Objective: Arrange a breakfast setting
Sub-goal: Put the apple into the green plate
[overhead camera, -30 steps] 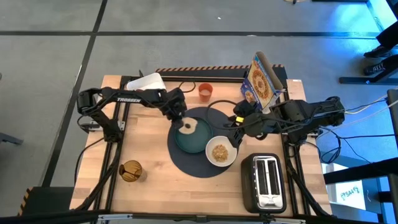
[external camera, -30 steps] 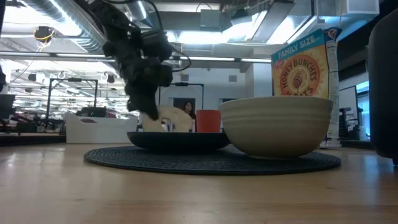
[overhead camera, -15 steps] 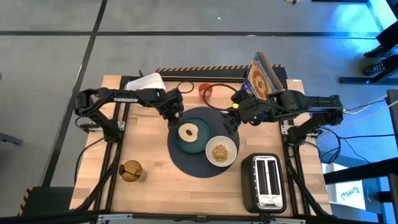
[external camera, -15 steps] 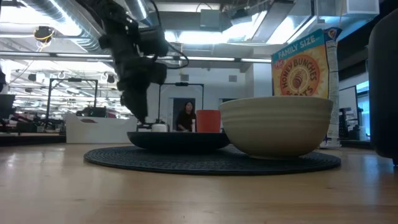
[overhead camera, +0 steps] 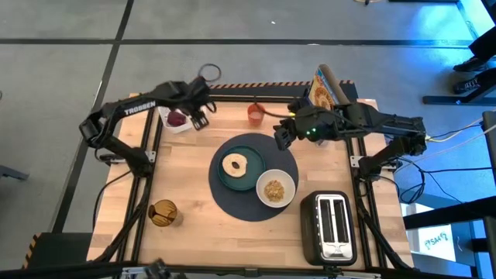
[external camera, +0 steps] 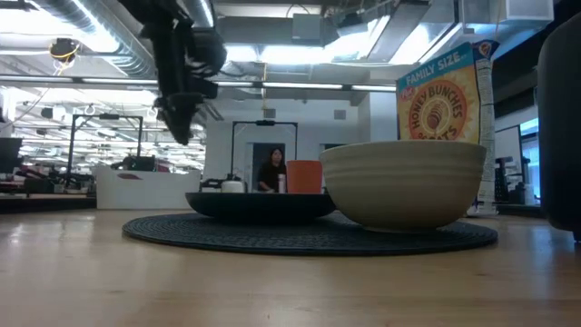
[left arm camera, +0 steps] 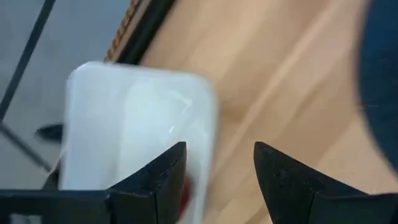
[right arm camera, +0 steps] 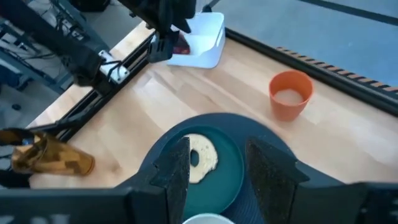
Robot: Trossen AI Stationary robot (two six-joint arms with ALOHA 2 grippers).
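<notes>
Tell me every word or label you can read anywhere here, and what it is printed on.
"FAMILY SIZE" and "HONEY BUNCHES": cereal box, low view; smaller print beneath is too blurred to read.
"TROSSEN": left arm, high view.
Handwritten paper sign at the lower right edge, high view: not legible.
</notes>
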